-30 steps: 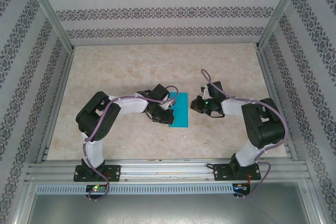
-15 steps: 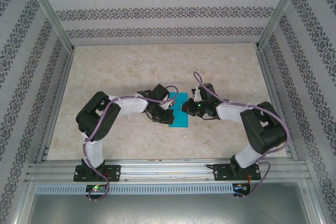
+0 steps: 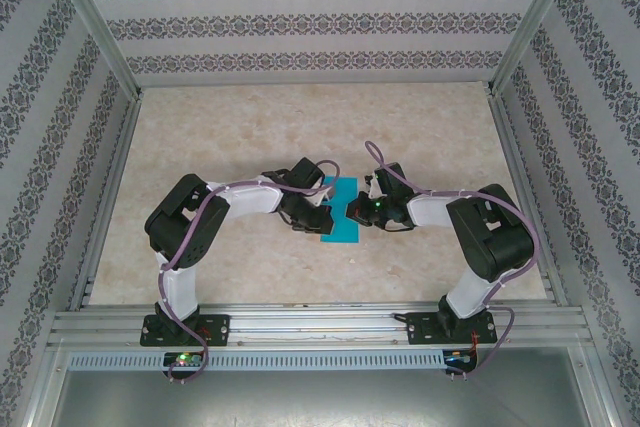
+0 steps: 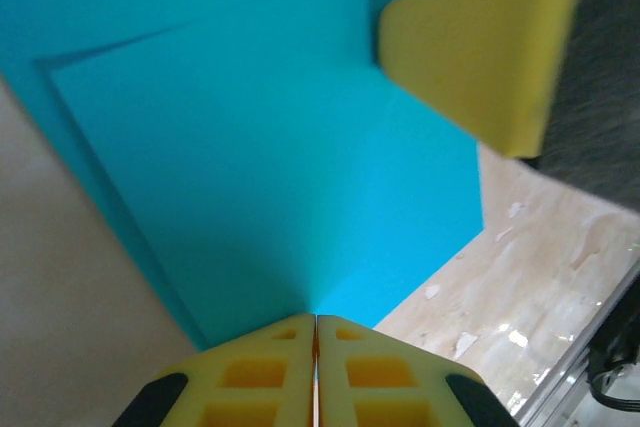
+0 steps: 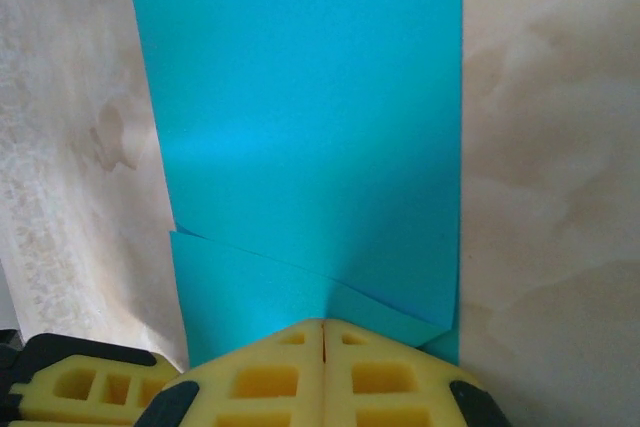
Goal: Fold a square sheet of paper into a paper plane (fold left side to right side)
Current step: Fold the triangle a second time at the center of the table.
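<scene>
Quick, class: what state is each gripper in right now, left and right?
Left gripper: jaws closed, tips at the folded teal paper; whether it pinches the paper cannot be told.
Right gripper: jaws closed, tips over the same paper's near edge.

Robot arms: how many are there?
2. The left arm reaches in from the left, the right arm from the right; both end at the teal paper mid-table.

paper point(image 5: 300, 97) cut off at top, near edge behind right jaws

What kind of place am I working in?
Likely a robot test cell: patterned wall panels on a metal frame box in a stone-look table, with the left arm and right arm bolted to the near rail.
</scene>
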You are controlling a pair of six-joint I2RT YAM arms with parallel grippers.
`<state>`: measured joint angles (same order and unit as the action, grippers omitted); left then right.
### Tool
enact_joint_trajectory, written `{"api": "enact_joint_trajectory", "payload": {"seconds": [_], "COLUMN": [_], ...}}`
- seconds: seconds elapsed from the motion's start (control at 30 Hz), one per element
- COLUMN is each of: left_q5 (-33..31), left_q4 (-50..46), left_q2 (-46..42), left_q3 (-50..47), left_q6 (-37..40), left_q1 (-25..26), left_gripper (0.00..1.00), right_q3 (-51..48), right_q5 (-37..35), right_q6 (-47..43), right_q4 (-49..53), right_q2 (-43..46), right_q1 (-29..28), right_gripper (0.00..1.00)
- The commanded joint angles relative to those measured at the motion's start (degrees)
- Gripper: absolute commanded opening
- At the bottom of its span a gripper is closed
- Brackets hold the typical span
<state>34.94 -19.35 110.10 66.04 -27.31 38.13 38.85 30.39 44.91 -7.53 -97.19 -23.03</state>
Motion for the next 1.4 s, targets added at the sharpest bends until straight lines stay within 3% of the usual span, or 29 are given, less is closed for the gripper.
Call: {"api": "enact_joint_trajectory", "payload": {"seconds": [0.0, 0.57, 1.37], "left_q5": [2.17, 2.61, 2.55], "left_q4": [-1.78, -2.18, -3.49], "left_q2": [-0.79, 5.10, 2.01], "left_q3": [2.85, 4.60, -4.38], "left_q6": [-0.79, 0.85, 4.65], "left_q1": [-0.68, -0.60, -0.60], "left_gripper": [0.09, 0.09, 0.09], "right_q3": [-1.76, -1.68, 0.17], "right_q5": [-3.40, -4.53, -6.79], "right_q6": [0.38, -0.03, -3.24], "right_q4": [3.75, 5.55, 11.04], "right_q2": [-2.04, -1.98, -3.18], "right_q1": [-0.18, -0.26, 1.30], "right_gripper": [0.00, 0.00, 0.00]}}
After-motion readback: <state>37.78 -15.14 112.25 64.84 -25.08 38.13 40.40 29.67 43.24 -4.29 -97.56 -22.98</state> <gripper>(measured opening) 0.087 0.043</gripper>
